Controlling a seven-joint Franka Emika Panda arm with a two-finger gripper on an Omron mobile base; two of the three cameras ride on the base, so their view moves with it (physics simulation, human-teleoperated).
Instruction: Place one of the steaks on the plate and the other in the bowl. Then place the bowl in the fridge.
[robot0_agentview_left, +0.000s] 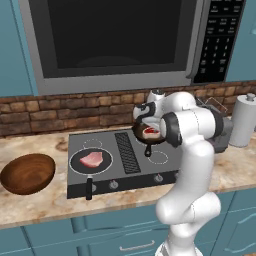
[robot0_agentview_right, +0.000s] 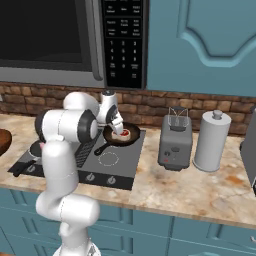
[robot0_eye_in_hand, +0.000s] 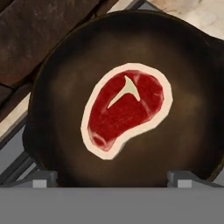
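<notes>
A deep red steak with a white fat rim lies in a black frying pan on the stove's back right burner. My gripper hovers just above that steak, open, its fingertips wide apart with nothing between them. From the right base view the gripper points down over the same steak. A pale pink steak rests in a second black pan on the front left burner. The brown wooden bowl stands on the counter left of the stove. The plate and the fridge are out of view.
A black stove sits in the granite counter, under a microwave. Right of the stove stand a grey toaster and a paper towel roll. A brick wall backs the counter.
</notes>
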